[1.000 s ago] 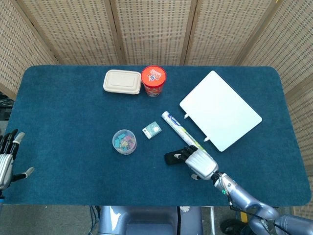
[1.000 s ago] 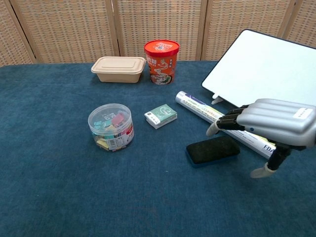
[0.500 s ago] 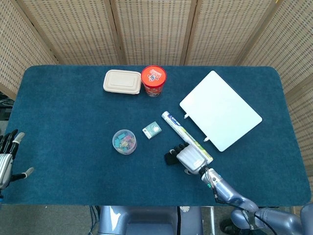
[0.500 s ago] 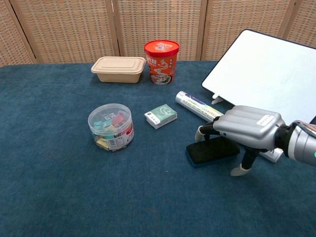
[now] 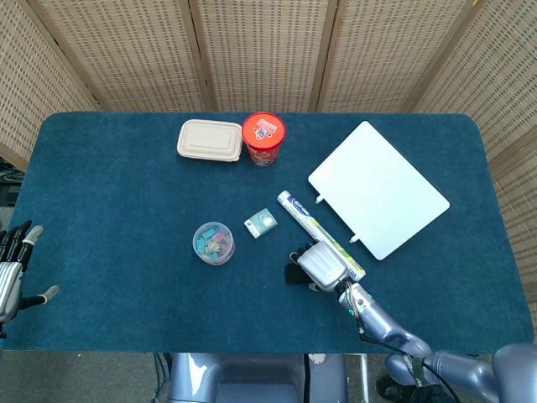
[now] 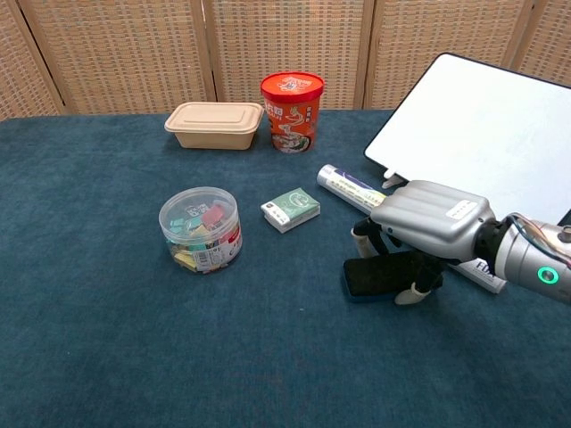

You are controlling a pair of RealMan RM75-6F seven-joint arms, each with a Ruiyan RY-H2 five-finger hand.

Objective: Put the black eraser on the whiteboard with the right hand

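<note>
While the right hand (image 6: 428, 234) sits over the black eraser (image 6: 382, 275), the grasp looks only part made.

Right hand: palm down over the eraser's right part; fingers curled down at its far edge, thumb at its near edge. It reads as a grip closing on the eraser, which appears to lie on the cloth, not lifted.
Left hand (image 5: 12, 270): at the table's left edge, fingers spread, holding nothing.
Eraser position: on the blue table (image 6: 107, 339), near front, just beside the lower end of the paper tube (image 6: 352, 189); well apart from the whiteboard (image 6: 482, 125).
Whiteboard: far right, resting on small feet, so its face may sit slightly tilted.

Risk 1: shallow hold on one end; the eraser could pivot or slip out on lifting.
Risk 2: the tube lies between eraser and whiteboard, touching or nearly touching the hand; a low carry could roll it.
Risk 3: on a sloped board, a dropped eraser may slide off.

Surroundings: green card box (image 6: 291, 209) and clear tub of clips (image 6: 200, 229) to the left; red cup (image 6: 292, 111) and beige lidded container (image 6: 214, 125) at the back, all out of the path.
</note>
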